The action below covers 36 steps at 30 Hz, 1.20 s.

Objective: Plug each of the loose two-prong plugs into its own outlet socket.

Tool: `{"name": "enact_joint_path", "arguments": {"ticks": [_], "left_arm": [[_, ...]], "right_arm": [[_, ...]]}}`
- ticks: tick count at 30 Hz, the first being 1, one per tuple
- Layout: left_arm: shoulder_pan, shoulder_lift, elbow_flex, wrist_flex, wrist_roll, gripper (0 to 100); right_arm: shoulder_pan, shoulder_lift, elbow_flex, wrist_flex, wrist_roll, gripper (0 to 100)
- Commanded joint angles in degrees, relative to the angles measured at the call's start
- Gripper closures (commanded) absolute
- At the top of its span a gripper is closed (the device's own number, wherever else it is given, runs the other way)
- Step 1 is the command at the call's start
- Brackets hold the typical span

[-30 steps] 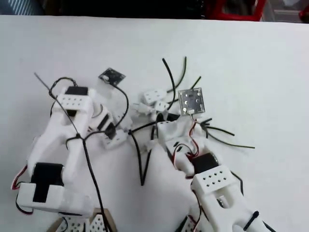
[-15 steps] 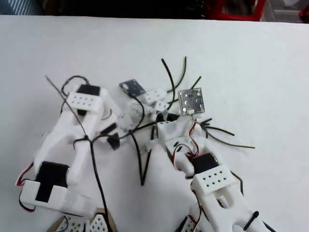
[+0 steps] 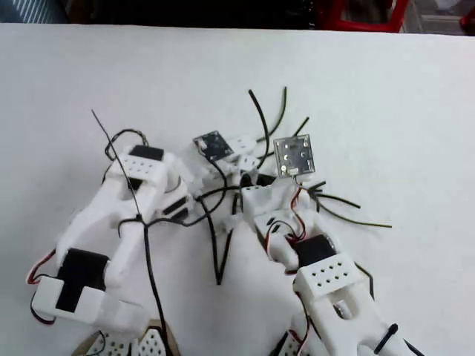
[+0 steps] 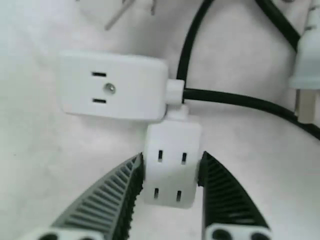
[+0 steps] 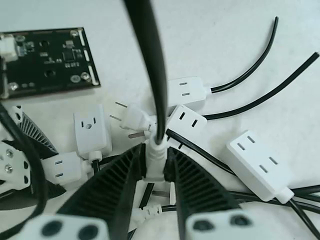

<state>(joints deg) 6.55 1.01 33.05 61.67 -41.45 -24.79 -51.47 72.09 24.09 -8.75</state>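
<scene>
- Right gripper, low over the cord tangle: drawn in tight, ribbed black fingers pinching a small white plastic plug body from both sides
- Out of that plug, a thick black cable rising toward the lens; its prongs hidden under the fingers, so facing cannot be told
- Left gripper, close by in the same tangle: spread only as wide as a white rectangular four-slot socket block, both fingers touching its sides, block gripped
- Just beside that block's far end: a white three-hole socket lying flat, thin black cord leaving one end
- Around the right gripper: a loose white two-prong plug with bare metal prongs, near a white two-slot socket on a black lead, a tilted white two-slot socket and, farther out, a longer white socket block
- From above: left arm and right arm meeting at the tangle mid white table
- Progress, as a judgement: every slot in sight empty, no plug seen seated, so nothing done yet
- Left to do: mate the held plug with a socket, likely the held block, then the loose plug and any others
</scene>
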Motion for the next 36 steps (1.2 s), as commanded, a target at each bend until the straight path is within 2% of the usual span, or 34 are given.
{"name": "enact_joint_path", "arguments": {"ticks": [1,4,6,9,13,18,27,31,36], "left_arm": [[4.3,-0.1,0.0,-0.8,12.1,98],[6.8,-0.2,-0.5,-1.1,21.4,97],[8.1,-0.3,-0.5,-2.8,24.9,97],[8.3,-0.4,-1.8,-2.2,26.2,94],[3.9,-0.5,-8.2,6.7,26.5,82],[-0.8,-7.7,-11.0,8.6,27.0,82],[-3.4,-36.7,4.5,8.1,25.1,82],[-10.3,-47.3,11.4,8.1,25.1,82],[-20.4,-58.4,21.8,4.7,25.2,82]], "right_arm": [[0.6,0.0,-1.7,-1.3,0.0,98.1],[0.7,0.0,-1.7,-1.3,0.0,98.1],[0.7,0.0,-1.7,-1.3,0.0,98.1],[0.7,0.0,-1.7,-1.3,0.0,98.1],[0.7,-0.1,-1.7,-1.3,0.0,98.1],[0.7,-0.1,-1.7,-1.3,0.1,98.1],[0.2,-0.5,-1.8,-1.3,0.1,98.1],[-2.2,-0.2,-3.8,0.6,0.1,98.1],[-11.6,0.0,-8.6,5.4,-0.3,98.1]]}}
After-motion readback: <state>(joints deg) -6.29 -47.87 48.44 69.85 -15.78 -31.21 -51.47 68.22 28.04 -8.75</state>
